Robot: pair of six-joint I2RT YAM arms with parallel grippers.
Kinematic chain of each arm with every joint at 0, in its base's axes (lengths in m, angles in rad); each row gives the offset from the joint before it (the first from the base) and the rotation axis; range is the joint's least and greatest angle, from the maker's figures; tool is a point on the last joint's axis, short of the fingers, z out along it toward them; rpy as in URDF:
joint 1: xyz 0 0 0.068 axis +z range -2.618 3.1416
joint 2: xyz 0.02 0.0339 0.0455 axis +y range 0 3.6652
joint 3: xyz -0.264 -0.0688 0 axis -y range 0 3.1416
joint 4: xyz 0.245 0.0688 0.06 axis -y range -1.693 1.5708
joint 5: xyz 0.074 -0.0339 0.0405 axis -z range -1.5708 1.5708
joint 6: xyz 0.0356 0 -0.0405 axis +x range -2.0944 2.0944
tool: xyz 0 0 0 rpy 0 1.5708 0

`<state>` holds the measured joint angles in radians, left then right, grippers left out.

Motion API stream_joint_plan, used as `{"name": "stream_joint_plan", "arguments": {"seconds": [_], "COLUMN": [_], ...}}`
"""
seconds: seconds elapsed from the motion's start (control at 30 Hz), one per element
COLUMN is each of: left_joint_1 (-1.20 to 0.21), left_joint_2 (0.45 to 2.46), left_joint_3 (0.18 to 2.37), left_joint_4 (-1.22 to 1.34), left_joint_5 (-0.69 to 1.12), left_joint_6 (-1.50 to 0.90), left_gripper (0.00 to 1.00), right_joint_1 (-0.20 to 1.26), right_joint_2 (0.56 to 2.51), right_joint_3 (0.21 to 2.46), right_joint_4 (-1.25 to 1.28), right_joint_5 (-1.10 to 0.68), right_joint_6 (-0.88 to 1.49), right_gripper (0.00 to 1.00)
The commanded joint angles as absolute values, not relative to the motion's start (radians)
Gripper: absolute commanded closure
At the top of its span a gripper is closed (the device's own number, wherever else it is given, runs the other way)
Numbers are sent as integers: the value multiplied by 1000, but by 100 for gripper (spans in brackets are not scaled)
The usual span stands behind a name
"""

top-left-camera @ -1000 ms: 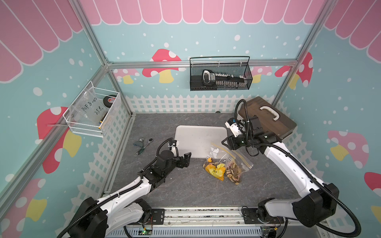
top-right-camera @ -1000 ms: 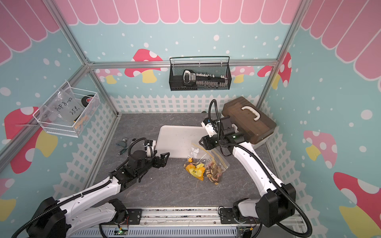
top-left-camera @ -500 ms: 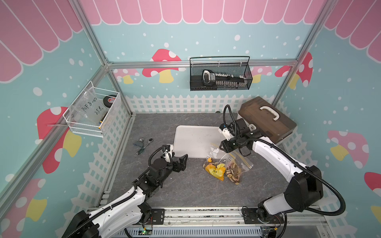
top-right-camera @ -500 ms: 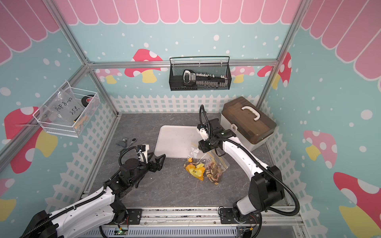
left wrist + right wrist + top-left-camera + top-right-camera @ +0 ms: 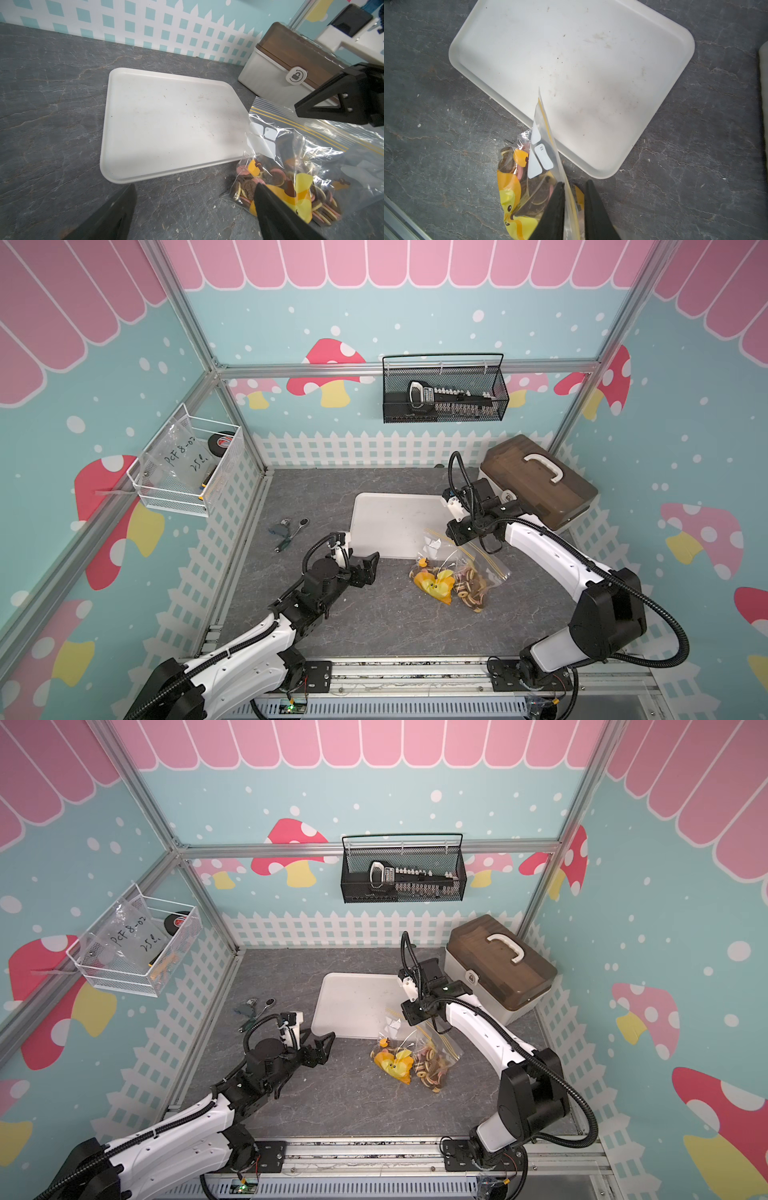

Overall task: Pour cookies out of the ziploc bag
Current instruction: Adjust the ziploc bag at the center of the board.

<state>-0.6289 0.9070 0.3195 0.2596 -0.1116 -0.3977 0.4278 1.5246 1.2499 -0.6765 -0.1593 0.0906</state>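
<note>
The clear bag [image 5: 459, 568] lies on the bench against the white tray's [image 5: 390, 522] near edge, cookies [image 5: 471, 587] heaped inside. The right pincer [image 5: 574, 187] is closing on its zip strip. The left pincer [image 5: 368, 568] gapes beside it.

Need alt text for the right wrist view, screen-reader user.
The right gripper closes its two black fingers around the top edge of a clear ziploc bag, though a gap remains beside the plastic. The bag, printed with a yellow duck, holds the cookies and stands on a dark grey table, its top corner over a white tray that holds no cookies.
</note>
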Motion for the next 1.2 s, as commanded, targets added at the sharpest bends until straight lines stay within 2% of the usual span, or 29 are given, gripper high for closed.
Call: {"name": "stream_joint_plan", "arguments": {"seconds": [0.0, 0.13, 0.23, 0.43, 0.53, 1.17], "left_joint_1": [-631, -631, -631, -632, -631, -631], "left_joint_2": [914, 931, 936, 929, 936, 927], "left_joint_3": [350, 360, 364, 359, 363, 359], "left_joint_4": [275, 272, 270, 270, 271, 269], "left_joint_5": [-104, -100, -100, -103, -101, -109], "left_joint_6": [-411, -410, -411, -410, -411, -413], "left_gripper": [7, 7, 7, 7, 7, 8], "right_joint_1": [439, 438, 439, 446, 464, 764], "right_joint_2": [1480, 1448, 1448, 1396, 1350, 1171], "right_joint_3": [1200, 1163, 1143, 1108, 1104, 1104], "right_joint_4": [-652, -638, -640, -626, -620, -481], "right_joint_5": [-182, -208, -219, -207, -203, -147], "right_joint_6": [85, 91, 93, 122, 155, 415], "right_gripper": [91, 92, 87, 100, 100, 100]}}
